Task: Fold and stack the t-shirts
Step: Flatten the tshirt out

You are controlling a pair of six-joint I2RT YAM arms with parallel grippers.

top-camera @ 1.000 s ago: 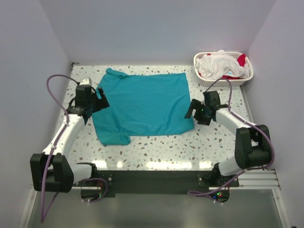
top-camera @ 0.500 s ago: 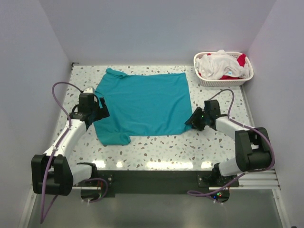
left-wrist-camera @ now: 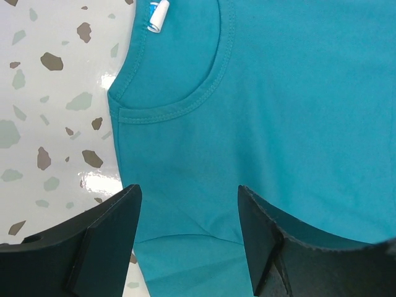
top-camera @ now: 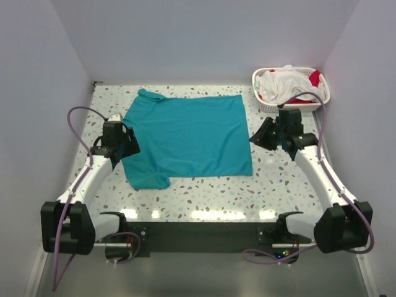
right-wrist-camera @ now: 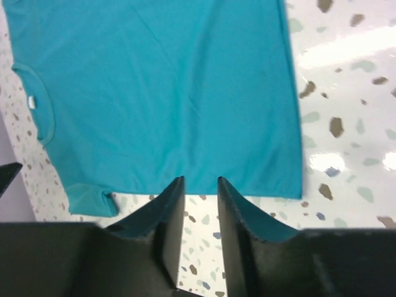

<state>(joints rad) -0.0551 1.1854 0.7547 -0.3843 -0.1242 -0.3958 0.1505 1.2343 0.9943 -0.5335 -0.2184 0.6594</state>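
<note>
In the left wrist view the teal t-shirt (left-wrist-camera: 297,124) is running off the top, right and bottom edges, its neck label (left-wrist-camera: 157,15) is being cut by the top edge, and the left gripper (left-wrist-camera: 187,192) is covering fabric along the bottom. In the right wrist view the right gripper (right-wrist-camera: 199,180) is masking part of the hem at lower centre. At upper right of the overhead view the basket (top-camera: 265,106) wall is hiding the lower parts of the bunched white and red t-shirts (top-camera: 286,83), so their number is not showing.

overhead, wrist close-ups: shared t-shirt (top-camera: 185,133)
</note>
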